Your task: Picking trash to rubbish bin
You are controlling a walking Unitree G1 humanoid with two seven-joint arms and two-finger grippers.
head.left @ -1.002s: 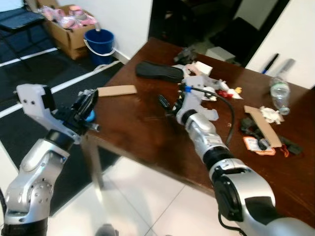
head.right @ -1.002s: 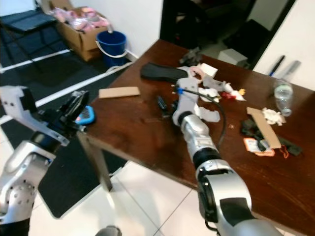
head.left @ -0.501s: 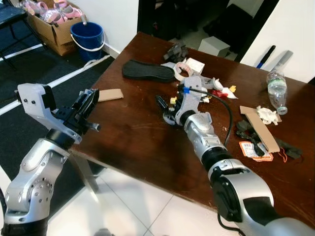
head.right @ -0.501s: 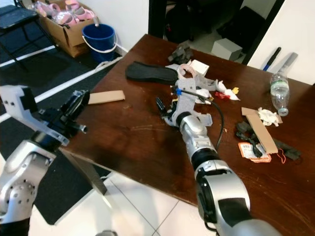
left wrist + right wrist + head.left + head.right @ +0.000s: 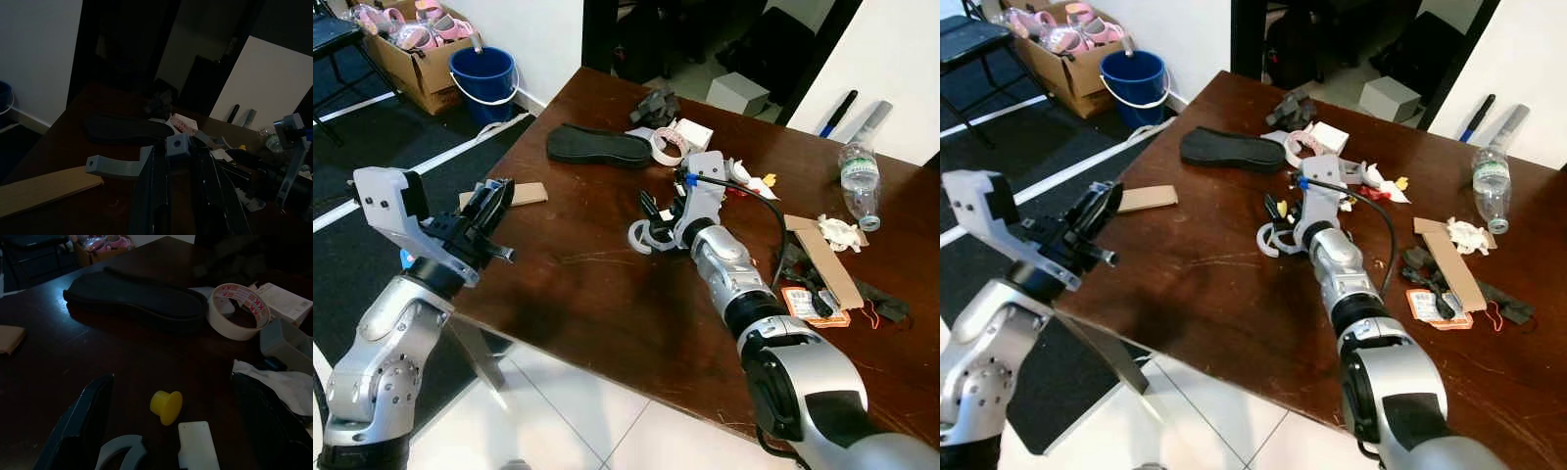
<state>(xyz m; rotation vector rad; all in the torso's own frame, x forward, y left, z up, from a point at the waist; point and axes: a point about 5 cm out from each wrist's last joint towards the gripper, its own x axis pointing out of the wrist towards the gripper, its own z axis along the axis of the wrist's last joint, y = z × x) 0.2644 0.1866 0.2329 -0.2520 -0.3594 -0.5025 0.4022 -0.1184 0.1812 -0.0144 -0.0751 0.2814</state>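
Right gripper (image 5: 1278,217) sits low over the bench (image 5: 1205,284) mid-clutter, fingers spread wide w/ nothing held; I judge it's lowered that way to straddle a small bit of trash. In the right wrist view the little yellow cap (image 5: 166,407) lies on the wood between my two fingers, not touching either, w/ a white tag (image 5: 198,445) just beside it and a grey curved plastic piece (image 5: 121,450) next to the other finger. Tape roll (image 5: 238,311) and black shoe sole (image 5: 137,296) lie farther out, beyond the cap. Left gripper (image 5: 489,211) hovers at the bench's near-left edge, close to the cardboard strip (image 5: 521,194); can't tell if it's open or closed. Blue bucket (image 5: 484,80), prob. the bin, stands on the floor well apart from the bench corner.
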